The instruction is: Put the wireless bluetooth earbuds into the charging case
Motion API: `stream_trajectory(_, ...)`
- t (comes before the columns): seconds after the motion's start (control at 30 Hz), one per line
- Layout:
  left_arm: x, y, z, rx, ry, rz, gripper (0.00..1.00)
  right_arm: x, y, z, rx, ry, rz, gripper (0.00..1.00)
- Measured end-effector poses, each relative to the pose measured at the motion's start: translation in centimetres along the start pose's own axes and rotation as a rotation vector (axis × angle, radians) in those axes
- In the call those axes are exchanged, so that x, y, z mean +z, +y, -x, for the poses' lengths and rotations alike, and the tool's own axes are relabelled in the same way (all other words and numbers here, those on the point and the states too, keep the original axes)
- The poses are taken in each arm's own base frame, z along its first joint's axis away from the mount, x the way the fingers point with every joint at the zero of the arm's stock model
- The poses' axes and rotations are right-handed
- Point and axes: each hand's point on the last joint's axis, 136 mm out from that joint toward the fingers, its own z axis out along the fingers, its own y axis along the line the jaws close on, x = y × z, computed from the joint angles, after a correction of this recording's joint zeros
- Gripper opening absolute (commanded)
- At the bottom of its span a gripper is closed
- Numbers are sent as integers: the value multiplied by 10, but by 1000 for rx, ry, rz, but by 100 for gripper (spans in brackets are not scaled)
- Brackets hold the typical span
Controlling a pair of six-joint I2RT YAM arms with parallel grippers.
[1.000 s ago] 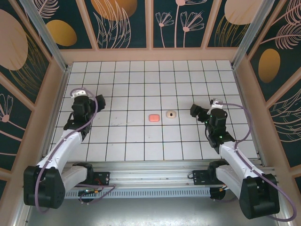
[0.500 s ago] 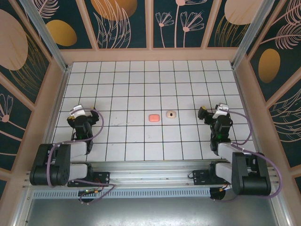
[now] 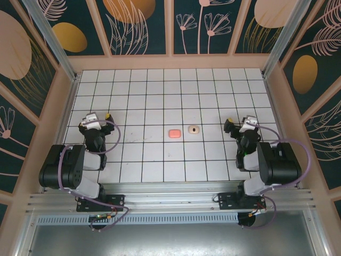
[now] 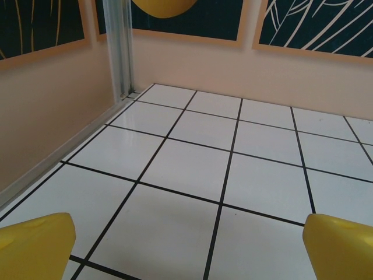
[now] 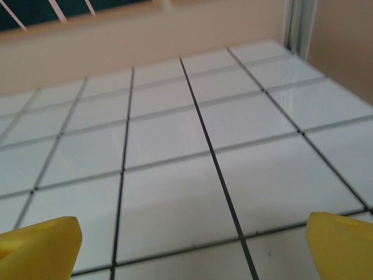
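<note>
A closed salmon charging case [image 3: 174,133] lies near the middle of the tiled floor. A beige case [image 3: 194,129] with a small dark spot on top sits just to its right. I cannot make out any earbuds; they are hidden or out of view. My left gripper [image 3: 97,117] is folded back at the left, far from both cases. In the left wrist view it [image 4: 186,245] is open, its yellow fingertips [image 4: 35,242] wide apart over bare tile. My right gripper [image 3: 241,125] sits at the right, and it [image 5: 189,245] is open too, with nothing between its fingertips [image 5: 41,245].
Peach walls with dark floral panels enclose the white tiled floor [image 3: 170,96]. A metal corner post [image 4: 119,46] stands ahead of my left gripper, and another post [image 5: 298,23] ahead of my right one. Both arm bases sit on the rail [image 3: 170,194] at the near edge.
Both arms have drawn back and folded toward their bases. The left gripper dropped, then rose slightly. The right gripper shifted right. The two cases have not moved.
</note>
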Motion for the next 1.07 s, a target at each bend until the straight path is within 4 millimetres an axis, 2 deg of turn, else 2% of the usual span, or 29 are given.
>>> stream_trajectory(0.07,0,-1,0,0,0,-3,99,5,1,-1,-6,9,1,99)
stream_trajectory(0.23,1,-8,0,19,5,-44,99,12,3,16,-5,-32,6,99)
stream_trajectory(0.63,1,-18,-1,38,12,-100,99,13,3,16,-3,-29,18,99)
stream_trajectory(1.07,3,-18,0,42,13,-101,99,13,3,16,-3,-29,20,99)
